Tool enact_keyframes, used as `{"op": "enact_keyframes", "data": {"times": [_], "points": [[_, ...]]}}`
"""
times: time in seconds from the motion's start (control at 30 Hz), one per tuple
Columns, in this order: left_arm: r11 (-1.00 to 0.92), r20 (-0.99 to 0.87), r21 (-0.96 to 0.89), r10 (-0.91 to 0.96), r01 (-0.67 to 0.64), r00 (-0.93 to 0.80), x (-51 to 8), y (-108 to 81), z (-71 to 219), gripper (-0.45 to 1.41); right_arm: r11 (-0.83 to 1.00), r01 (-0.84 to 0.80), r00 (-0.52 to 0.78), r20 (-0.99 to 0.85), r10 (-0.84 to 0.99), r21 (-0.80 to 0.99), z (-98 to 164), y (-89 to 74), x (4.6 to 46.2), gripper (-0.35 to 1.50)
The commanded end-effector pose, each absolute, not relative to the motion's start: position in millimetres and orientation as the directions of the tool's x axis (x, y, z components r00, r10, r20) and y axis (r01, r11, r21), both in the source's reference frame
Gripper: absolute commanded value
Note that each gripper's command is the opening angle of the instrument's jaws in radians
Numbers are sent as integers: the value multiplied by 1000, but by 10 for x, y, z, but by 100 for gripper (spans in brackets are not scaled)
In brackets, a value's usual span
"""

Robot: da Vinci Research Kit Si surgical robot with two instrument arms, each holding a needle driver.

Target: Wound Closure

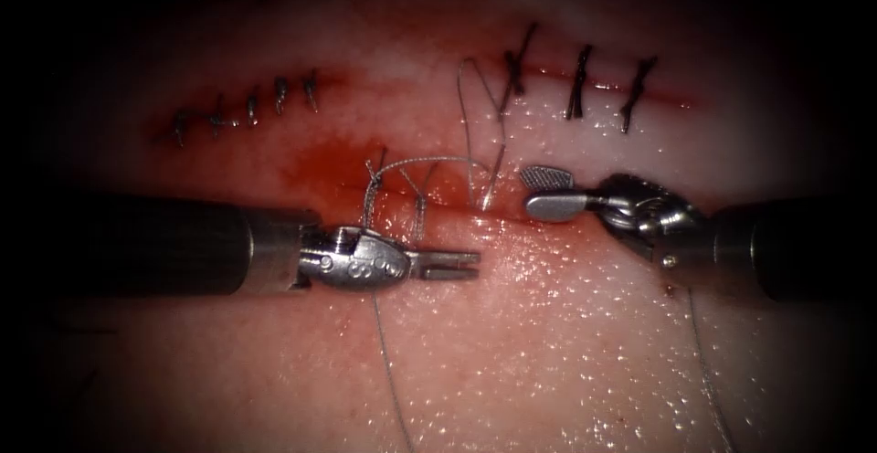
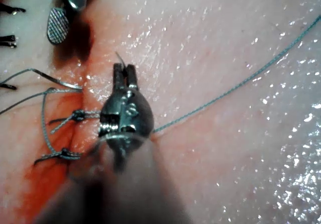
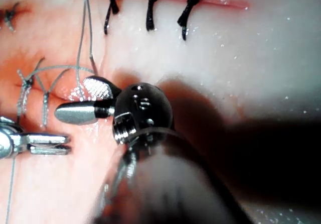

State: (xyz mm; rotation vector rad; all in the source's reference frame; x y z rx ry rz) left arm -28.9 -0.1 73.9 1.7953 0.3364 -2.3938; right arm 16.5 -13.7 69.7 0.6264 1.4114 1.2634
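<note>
The cut [image 1: 457,214] runs across the tissue [image 1: 548,343] between the two tools, with grey stitches [image 1: 418,199] on its left part. A thin curved needle [image 1: 491,179] stands in the tissue at the cut, just right of those stitches, and grey thread [image 1: 469,97] loops up behind it. My left tool [image 1: 455,267] lies just below the cut, jaws slightly apart and holding nothing; the needle [image 2: 120,59] pokes up just past its tips [image 2: 124,73]. My right tool [image 1: 545,190] sits right of the needle with jaws open and empty, ribbed face showing [image 3: 96,89].
Two older closed cuts lie further back, with dark stitches at left [image 1: 251,106] and right [image 1: 577,83]. Red fluid [image 1: 320,165] stains the tissue left of the needle. Loose thread trails toward the front under the left tool [image 1: 388,371] and the right tool [image 1: 708,371].
</note>
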Motion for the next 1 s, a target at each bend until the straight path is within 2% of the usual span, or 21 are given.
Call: {"op": "enact_keyframes", "data": {"times": [0.03,0.13,0.27,0.43,0.53,0.77,0.87,1.0], "points": [[-960,-956,-142,70,239,-284,-293,-9,742,-45,391,-294,-238,-463,854,872,705,-144,169,99],[-945,-946,-224,152,239,-286,-293,-13,736,-45,526,-335,-173,-600,781,782,708,-141,167,109],[-921,-908,-338,266,191,-325,-291,-18,725,-45,624,-377,-39,-685,727,684,709,-140,167,121],[-824,-800,-551,476,133,-365,-288,-19,705,-45,694,-300,37,-719,694,654,709,-140,169,129],[-719,-703,-684,607,120,-370,-287,-17,691,-45,718,-265,51,-734,677,644,708,-143,172,129],[-494,-483,-866,779,84,-399,-284,-16,662,-45,741,-219,75,-746,661,635,704,-154,180,119],[-398,-394,-914,820,81,-415,-281,-18,652,-45,746,-209,89,-747,658,632,702,-157,184,119],[-375,-372,-923,807,88,-460,-273,-22,642,-45,751,-202,97,-750,655,629,701,-159,185,119]]}}
